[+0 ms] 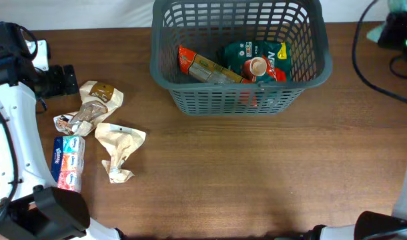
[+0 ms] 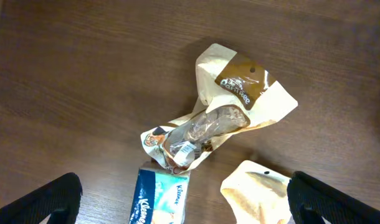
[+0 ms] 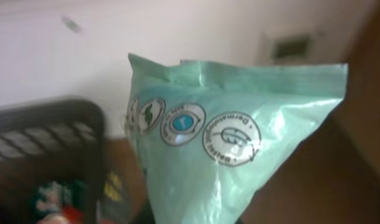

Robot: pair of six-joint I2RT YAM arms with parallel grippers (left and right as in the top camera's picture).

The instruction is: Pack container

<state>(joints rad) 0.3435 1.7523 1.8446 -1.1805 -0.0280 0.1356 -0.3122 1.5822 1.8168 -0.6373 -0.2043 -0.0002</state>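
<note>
Spanning every view, the wooden tabletop [image 1: 257, 173] carries the container [image 1: 210, 100] at the middle of its far edge. This dark grey basket holds an orange packet [image 1: 200, 65] and a green packet [image 1: 267, 52]. At the far right corner the right gripper [image 1: 389, 30] has a pale green packet [image 3: 240, 143] raised off the tabletop, clamped at its lower end. The packet hides the fingers themselves. Near the left edge the left gripper [image 2: 184, 183] hangs spread wide and empty above a cream and brown packet [image 2: 233, 93]. A crumpled cream packet [image 1: 120, 143] lies just beside that one, toward the near edge. The tissue pack [image 1: 67, 160], the smallest, lies closest to the left edge.
</note>
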